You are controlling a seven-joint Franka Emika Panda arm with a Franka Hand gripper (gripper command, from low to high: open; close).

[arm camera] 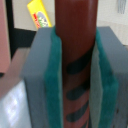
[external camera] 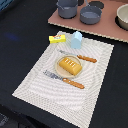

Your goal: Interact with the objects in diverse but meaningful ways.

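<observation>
Dark brown sausage (arm camera: 76, 60) sits upright between the jaws, both green pads (arm camera: 54, 85) pressed against its sides; black grill stripes show on the lower part. Gripper (arm camera: 76, 90) is closed narrow on it, holding.

Beyond the jaws, behind the sausage: yellow rectangular block (arm camera: 39, 14), partly hidden by the gripper's grey body. Pale striped surface shows past it, likely the placemat.

Step in hand, as I judge it: sausage is gripped and being carried, with placing to come. Next move calls for choosing a free spot, lowering until the sausage rests, then opening the jaws.

Exterior view shows no arm and no sausage, only the layout: bread loaf (external camera: 69, 65) on a plate (external camera: 59, 71) mid-placemat (external camera: 35, 87), fork (external camera: 64, 79) and knife (external camera: 79, 56) either side, block (external camera: 57, 38) and light blue carton (external camera: 76, 39) near the mat's far edge, grey pots (external camera: 90, 14) on the board beyond. Wrist view alone shows the grip.
</observation>
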